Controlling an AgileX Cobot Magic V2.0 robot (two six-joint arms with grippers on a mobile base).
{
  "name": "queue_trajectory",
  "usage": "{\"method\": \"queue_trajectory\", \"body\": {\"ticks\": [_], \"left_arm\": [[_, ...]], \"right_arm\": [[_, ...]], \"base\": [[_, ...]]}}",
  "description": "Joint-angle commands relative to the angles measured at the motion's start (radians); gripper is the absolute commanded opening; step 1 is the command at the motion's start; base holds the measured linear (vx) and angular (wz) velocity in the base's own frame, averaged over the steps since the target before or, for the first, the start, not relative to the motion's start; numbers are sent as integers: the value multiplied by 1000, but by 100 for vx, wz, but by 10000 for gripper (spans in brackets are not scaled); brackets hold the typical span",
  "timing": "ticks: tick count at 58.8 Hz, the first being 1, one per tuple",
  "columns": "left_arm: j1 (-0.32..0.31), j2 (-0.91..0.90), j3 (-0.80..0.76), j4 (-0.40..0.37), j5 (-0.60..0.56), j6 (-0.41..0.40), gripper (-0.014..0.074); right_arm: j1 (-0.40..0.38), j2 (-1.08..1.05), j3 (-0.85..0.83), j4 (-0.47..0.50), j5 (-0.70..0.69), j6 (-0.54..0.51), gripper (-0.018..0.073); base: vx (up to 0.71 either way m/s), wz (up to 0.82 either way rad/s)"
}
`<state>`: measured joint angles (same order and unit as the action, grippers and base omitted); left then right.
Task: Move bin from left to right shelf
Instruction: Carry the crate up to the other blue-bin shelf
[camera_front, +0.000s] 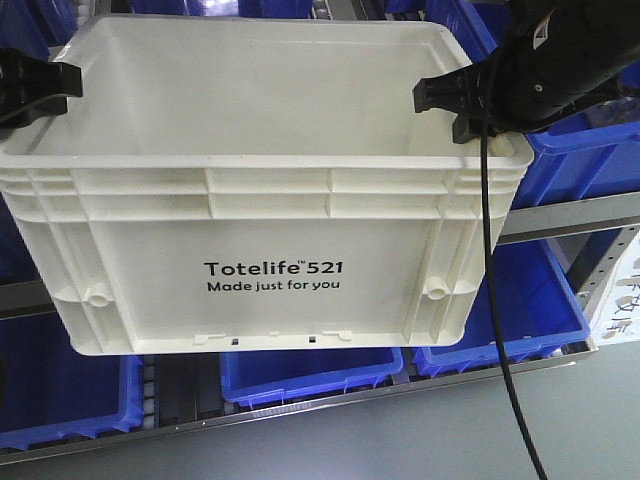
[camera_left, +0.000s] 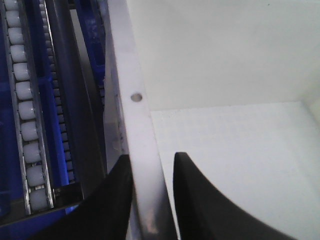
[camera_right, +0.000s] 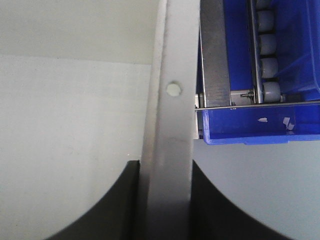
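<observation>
The bin (camera_front: 270, 230) is held up in front of the shelf (camera_front: 570, 215), its side rims pinched in the closed left hand (camera_front: 60, 85) and right hand (camera_front: 445, 105) — if these are moved unevenly, a thin rim could be pulled free and the bin tipped onto the blue bins (camera_front: 310, 372).

A warehouse or stockroom, by the look of it: rows of blue bins (camera_front: 310, 375) sit on metal shelves (camera_front: 570, 217) fitted with roller tracks (camera_left: 25, 107), the kind used in flow racks. A plain grey floor (camera_front: 400, 440) runs below, and the white bin (camera_front: 270, 200) carries a tote maker's print.
</observation>
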<state>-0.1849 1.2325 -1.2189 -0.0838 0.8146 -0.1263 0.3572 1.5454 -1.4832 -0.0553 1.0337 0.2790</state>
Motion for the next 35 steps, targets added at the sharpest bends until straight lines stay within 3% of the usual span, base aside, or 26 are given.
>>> {"method": "queue_trajectory", "body": {"ticks": [1, 35], "left_arm": [[1, -40, -40, 22, -109, 29, 102], [1, -40, -40, 22, -109, 29, 102]], "right_arm": [[-11, -55, -37, -71, -101, -9, 19], [-11, -55, -37, -71, -101, -9, 19]], "base": [[8, 7], [9, 0]]}}
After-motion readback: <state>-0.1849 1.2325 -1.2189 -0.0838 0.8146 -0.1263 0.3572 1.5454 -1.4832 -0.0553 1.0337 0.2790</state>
